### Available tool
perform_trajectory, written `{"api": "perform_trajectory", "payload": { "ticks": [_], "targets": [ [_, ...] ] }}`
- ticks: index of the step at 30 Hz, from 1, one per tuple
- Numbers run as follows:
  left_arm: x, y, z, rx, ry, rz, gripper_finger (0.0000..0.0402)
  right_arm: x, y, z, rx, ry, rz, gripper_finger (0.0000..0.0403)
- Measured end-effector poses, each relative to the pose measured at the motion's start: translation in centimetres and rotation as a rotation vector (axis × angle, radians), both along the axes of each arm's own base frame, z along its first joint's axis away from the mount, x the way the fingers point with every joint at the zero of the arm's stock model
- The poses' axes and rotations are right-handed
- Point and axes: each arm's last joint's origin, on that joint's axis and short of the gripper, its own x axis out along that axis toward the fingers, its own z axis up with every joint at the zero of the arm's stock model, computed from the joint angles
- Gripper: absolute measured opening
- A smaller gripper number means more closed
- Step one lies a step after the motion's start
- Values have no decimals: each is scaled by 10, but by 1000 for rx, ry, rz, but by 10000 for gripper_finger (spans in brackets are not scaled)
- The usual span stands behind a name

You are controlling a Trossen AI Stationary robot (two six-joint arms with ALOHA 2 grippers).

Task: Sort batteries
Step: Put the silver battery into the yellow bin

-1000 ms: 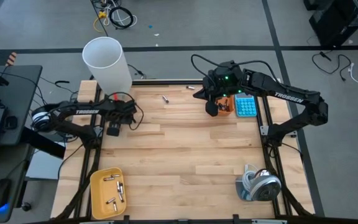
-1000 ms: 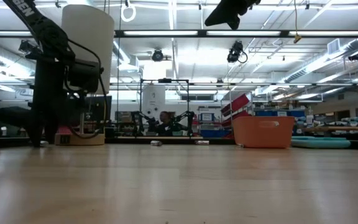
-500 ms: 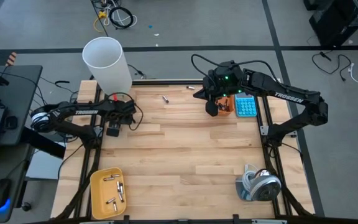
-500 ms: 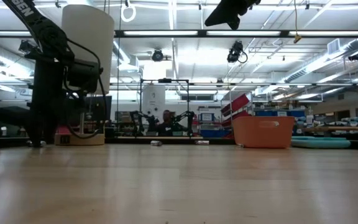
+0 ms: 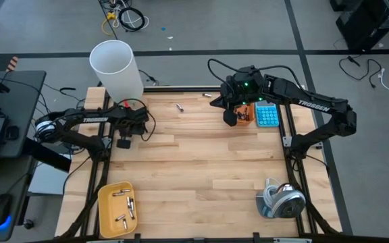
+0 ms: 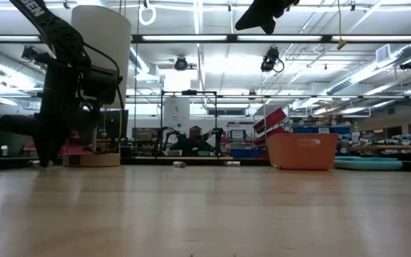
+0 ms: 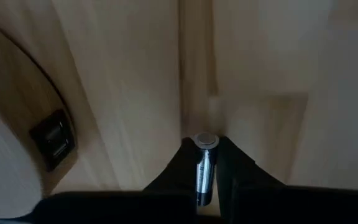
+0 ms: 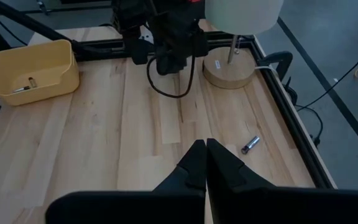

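The left pincer is pinching a silvery battery between its two dark fingers; the cell lies lengthwise in the grip with its round end cap pointing forward over the pale planks. In the high view this left pincer sits at the left edge of the wooden bench, in the left-middle of the frame, just below the tall white cylinder that stands on a round wooden base at the bench's upper-left corner. In the low view the left arm hangs at the far left of the frame with its pincer down at the bench surface.

The right pincer has its fingers pressed together with nothing between them. In the high view the right pincer hovers in the upper-right part of the frame, just left of an orange bin and a blue calculator.

Near the top edge of the bench, in the upper centre of the high view, two loose batteries lie apart: one battery on the planks and another battery close to the rim. A yellow tray in the lower-left corner of the frame holds several more cells. A roll of grey tape rests in the lower-right corner.
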Motion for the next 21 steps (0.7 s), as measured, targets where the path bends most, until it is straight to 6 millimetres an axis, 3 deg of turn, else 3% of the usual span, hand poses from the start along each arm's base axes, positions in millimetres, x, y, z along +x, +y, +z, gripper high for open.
{"api": "perform_trajectory", "payload": {
  "ticks": [11, 16, 21],
  "targets": [
    [8, -2, 20, -33, 0, 67, 15, 0, 0, 0, -4, 5, 4, 0],
    [24, -15, 44, -146, -99, 90, 15, -1, 0, -1, -4, 11, 4, 0],
    [41, -41, 80, -233, -205, 30, 15, -1, 0, -1, -3, 12, 4, 0]
  ]
}}
